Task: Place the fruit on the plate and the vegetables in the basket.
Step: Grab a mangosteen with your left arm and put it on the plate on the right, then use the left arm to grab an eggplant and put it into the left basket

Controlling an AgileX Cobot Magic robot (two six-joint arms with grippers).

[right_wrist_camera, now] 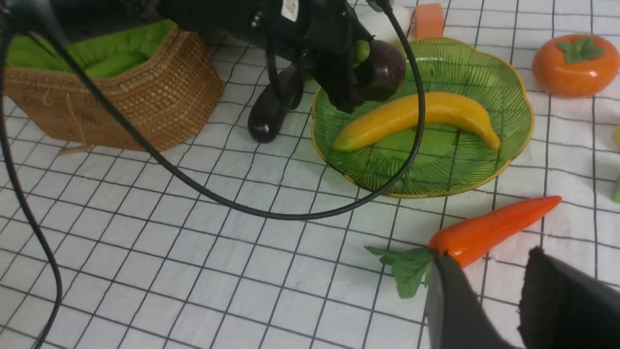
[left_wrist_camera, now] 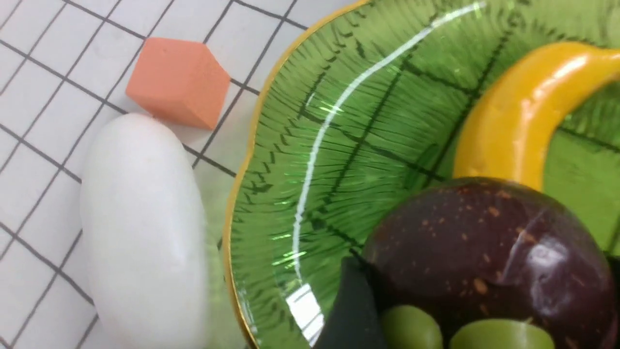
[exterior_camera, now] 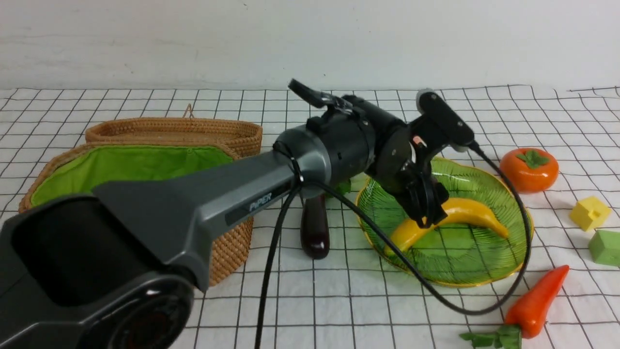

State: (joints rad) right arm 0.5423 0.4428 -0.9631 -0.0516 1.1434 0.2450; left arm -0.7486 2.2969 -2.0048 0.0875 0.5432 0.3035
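Left claw clamped on mangosteen, hanging over plate. Banana lies on plate, just under that claw. From left wrist cam I see radish on surface just outside plate rim, beside claw. Eggplant on surface between left claw and basket. Persimmon on surface past plate, well apart from claw. Right claw at narrow gap, empty. Carrot on surface just ahead of its tips.
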